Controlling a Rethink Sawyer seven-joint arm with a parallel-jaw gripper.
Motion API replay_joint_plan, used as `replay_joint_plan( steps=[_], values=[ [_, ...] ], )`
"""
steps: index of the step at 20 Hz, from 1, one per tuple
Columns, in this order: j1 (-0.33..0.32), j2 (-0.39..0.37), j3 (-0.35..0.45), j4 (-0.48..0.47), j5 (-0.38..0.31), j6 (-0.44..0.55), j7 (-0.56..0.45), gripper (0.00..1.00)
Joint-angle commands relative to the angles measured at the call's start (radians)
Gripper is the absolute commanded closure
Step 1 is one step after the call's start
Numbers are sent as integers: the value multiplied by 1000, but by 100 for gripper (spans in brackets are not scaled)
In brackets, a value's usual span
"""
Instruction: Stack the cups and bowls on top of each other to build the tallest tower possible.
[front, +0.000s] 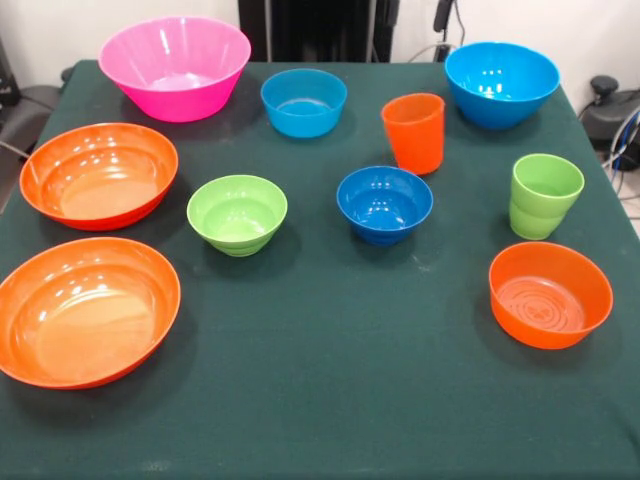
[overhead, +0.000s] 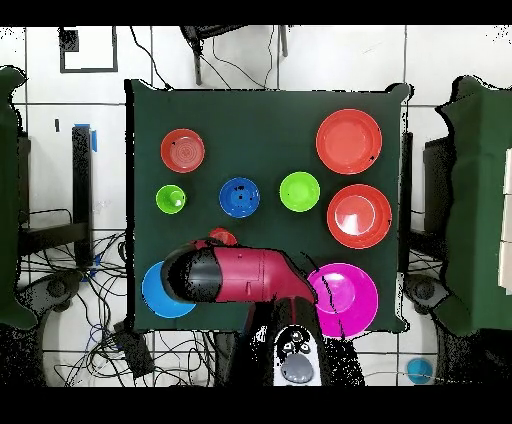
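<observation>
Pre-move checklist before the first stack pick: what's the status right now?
1. Pink bowl upright, standing alone: ok.
2. Two wide orange bowls upright, not nested: ok.
3. Orange cup and green cup upright, apart from neighbours: ok.
4. Tower started: not ok, nothing is stacked.
5. Gripper state: cannot tell; the overhead view shows only the arm above the table's robot side, covering one sky blue bowl.
6. Small dark blue bowl and lime bowl reachable, unobstructed: ok.
</observation>
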Motion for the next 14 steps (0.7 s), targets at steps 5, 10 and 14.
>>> replay_joint_plan(
  steps=[5,10,14],
  values=[
    [-31,27,121,70,-83,21,-45,0],
    [-11,36,108,55,-91,28,-24,0],
    [0,37,103,50,-101,36,-16,0]
  ],
)
